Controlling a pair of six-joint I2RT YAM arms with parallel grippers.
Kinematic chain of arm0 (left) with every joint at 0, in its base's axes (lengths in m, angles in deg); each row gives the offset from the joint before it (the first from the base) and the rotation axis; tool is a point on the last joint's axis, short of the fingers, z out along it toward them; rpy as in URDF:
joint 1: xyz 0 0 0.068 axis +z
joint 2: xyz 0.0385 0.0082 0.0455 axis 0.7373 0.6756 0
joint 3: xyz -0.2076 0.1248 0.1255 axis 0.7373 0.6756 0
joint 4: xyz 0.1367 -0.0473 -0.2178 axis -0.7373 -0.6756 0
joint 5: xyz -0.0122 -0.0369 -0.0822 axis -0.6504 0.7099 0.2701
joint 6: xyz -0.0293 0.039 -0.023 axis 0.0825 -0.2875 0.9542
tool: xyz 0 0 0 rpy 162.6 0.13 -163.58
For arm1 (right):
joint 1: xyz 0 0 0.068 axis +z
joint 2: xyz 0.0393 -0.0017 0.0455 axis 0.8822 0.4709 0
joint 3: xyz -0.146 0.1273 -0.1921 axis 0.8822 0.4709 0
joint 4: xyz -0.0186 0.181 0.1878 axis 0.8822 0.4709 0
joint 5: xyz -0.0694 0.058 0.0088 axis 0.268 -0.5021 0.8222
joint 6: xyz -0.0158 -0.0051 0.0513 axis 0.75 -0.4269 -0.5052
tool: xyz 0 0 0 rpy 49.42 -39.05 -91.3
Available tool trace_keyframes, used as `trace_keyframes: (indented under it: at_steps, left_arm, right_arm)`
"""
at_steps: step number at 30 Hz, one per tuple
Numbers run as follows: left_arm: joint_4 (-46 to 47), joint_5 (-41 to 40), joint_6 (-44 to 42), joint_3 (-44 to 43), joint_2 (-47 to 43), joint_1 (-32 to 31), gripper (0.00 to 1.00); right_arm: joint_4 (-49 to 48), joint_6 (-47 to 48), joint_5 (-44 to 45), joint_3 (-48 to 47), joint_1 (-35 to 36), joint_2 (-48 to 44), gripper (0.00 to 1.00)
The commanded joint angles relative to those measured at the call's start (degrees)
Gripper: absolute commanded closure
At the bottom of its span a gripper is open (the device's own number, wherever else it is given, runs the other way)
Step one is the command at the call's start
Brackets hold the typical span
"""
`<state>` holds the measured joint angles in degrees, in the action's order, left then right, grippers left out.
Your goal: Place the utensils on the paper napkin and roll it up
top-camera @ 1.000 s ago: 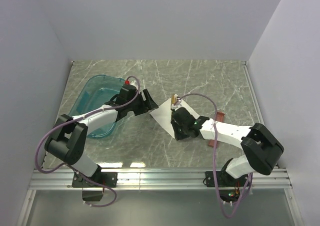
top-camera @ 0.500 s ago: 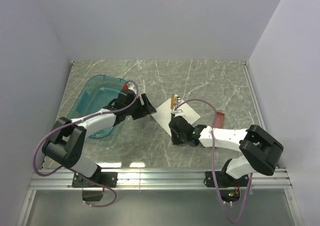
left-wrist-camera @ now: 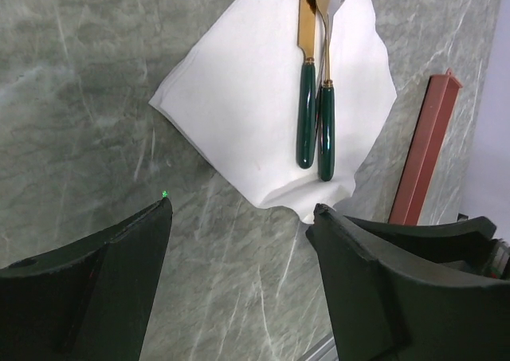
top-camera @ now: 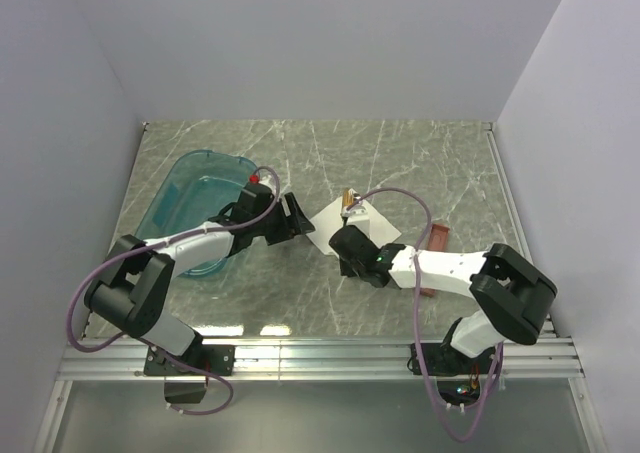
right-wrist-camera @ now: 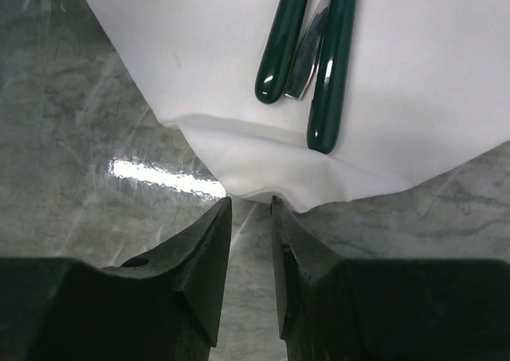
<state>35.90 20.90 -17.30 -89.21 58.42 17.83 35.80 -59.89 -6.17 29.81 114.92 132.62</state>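
Note:
The white paper napkin (top-camera: 368, 225) lies flat at the table's middle, and also shows in the left wrist view (left-wrist-camera: 247, 98) and the right wrist view (right-wrist-camera: 199, 58). The utensils (top-camera: 347, 203) lie on it side by side, with dark green handles (left-wrist-camera: 305, 106) (right-wrist-camera: 335, 66) and gold tips. The napkin's near edge is slightly lifted. My right gripper (top-camera: 345, 245) (right-wrist-camera: 249, 204) is at that near edge, jaws a narrow gap apart, the edge just at the tips. My left gripper (top-camera: 300, 221) (left-wrist-camera: 241, 209) is open and empty, low over the table just left of the napkin.
A translucent teal tub (top-camera: 195, 188) stands at the left, beside my left arm. A long narrow reddish-brown tray (top-camera: 436, 238) (left-wrist-camera: 422, 150) lies to the right of the napkin, partly under my right forearm. Grey walls enclose the table.
My right gripper has shifted left and a little farther along the napkin's near edge. My left gripper has eased slightly down and stays open. The utensils have not moved.

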Motion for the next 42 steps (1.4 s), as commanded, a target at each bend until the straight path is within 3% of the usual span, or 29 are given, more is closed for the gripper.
trace_keyframes:
  at_steps: [1,9,15,22,25,33,42]
  left_arm:
    - [2.53,0.3,-0.07,0.35,-1.82,-0.91,0.22]
    - [4.2,1.44,0.37,1.49,-2.25,-3.55,0.24]
    - [7.37,3.38,0.72,3.77,-1.99,-5.13,0.34]
    - [10.79,4.69,0.99,4.57,-0.06,-6.71,0.66]
    - [11.94,5.57,0.81,3.69,1.17,-7.24,0.71]
    - [14.49,7.51,0.99,1.93,5.56,-9.09,0.78]
    - [14.93,7.77,-0.15,-3.07,10.75,-9.97,0.74]
  right_arm:
    - [-0.01,1.93,4.05,-1.35,0.16,-2.08,0.65]
    - [-0.54,2.64,5.9,-3.02,-0.02,1.17,0.66]
    - [-1.41,3.61,6.61,-4.25,-1.16,1.61,0.66]
    - [-3.78,1.68,7.49,-3.29,-2.56,1.79,0.66]
    - [-4.85,1.59,7.57,-2.58,-2.83,1.52,0.66]
    - [-5.72,1.76,7.93,-2.76,-4.41,2.13,0.67]
    - [-7.39,2.82,4.5,-2.67,-7.13,1.52,0.67]
